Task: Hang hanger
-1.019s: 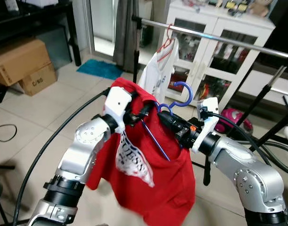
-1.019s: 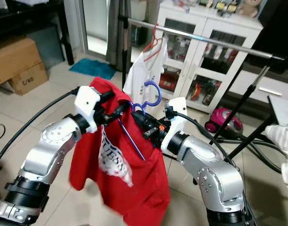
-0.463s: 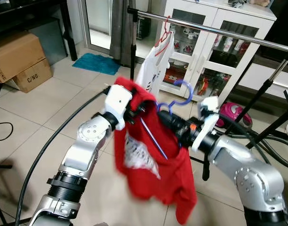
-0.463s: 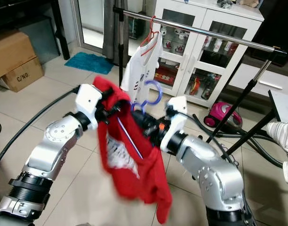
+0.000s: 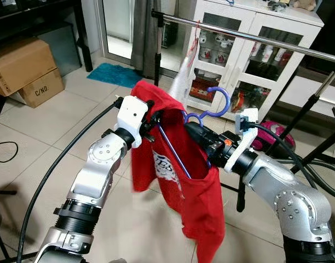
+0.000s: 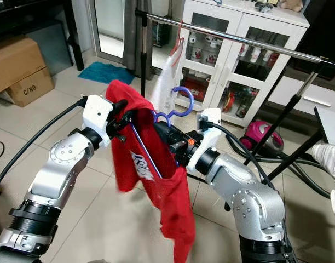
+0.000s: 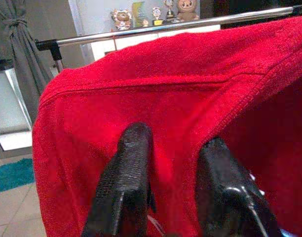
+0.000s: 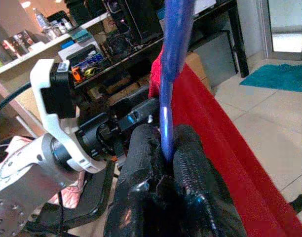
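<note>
My left gripper (image 7: 173, 197) pinched the shoulder of the red cotton T-shirt (image 5: 178, 181), which hung below both grippers. My right gripper (image 8: 163, 153) was clamped on the blue plastic hanger (image 5: 208, 109), its hook rising just above the fingers, short of the chrome clothes rail (image 5: 255, 38) beyond.

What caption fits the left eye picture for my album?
Robot's left gripper and right gripper hold a red shirt on a blue hanger below the rail.
</note>
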You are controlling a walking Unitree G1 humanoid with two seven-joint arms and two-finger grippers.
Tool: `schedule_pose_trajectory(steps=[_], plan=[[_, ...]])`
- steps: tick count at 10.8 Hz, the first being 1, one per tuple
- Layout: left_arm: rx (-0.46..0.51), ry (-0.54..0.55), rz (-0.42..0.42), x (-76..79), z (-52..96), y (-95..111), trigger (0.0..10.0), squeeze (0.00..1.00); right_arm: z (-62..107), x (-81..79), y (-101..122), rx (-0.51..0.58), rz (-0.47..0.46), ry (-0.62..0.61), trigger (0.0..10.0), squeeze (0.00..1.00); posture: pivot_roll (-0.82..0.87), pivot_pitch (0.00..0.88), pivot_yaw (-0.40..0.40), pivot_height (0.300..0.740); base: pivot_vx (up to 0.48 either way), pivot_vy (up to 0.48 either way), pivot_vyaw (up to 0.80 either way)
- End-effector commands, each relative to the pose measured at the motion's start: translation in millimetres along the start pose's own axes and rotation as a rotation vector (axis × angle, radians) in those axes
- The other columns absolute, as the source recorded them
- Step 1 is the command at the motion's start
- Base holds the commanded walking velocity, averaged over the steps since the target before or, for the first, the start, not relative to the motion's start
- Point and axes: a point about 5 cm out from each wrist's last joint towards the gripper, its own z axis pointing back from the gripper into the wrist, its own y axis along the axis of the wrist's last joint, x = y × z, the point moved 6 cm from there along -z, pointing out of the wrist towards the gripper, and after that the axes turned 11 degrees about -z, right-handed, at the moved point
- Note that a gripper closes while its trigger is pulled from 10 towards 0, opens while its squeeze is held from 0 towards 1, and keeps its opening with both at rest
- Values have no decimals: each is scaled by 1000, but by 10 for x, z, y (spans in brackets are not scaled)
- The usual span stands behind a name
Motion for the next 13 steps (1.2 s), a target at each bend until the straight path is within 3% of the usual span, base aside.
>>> schedule_pose_trajectory(steps=[1, 4, 9, 11, 13], plan=[[12, 9, 2, -23, -2, 24, 0, 0, 19, -43, 101, 30, 5, 14, 0, 0, -27, 0, -104, 740, 0, 0, 0], [-3, -10, 29, 12, 3, -14, 0, 0, 24, -41, 103, 31, -3, 12, 0, 0, -29, 0, -103, 740, 0, 0, 0], [-16, -16, 144, -8, 27, -66, 0, 0, 37, -70, 179, 51, -21, 23, 0, 0, -30, 0, -102, 740, 0, 0, 0], [33, -15, 125, -94, 49, 53, 0, 0, 62, 110, -2, -69, 110, -88, 0, 0, -29, 0, -104, 740, 0, 0, 0], [134, -59, 90, -239, 94, 406, 0, 0, 183, 346, -330, -283, 272, -193, 0, 0, -23, 0, -105, 740, 0, 0, 0]])
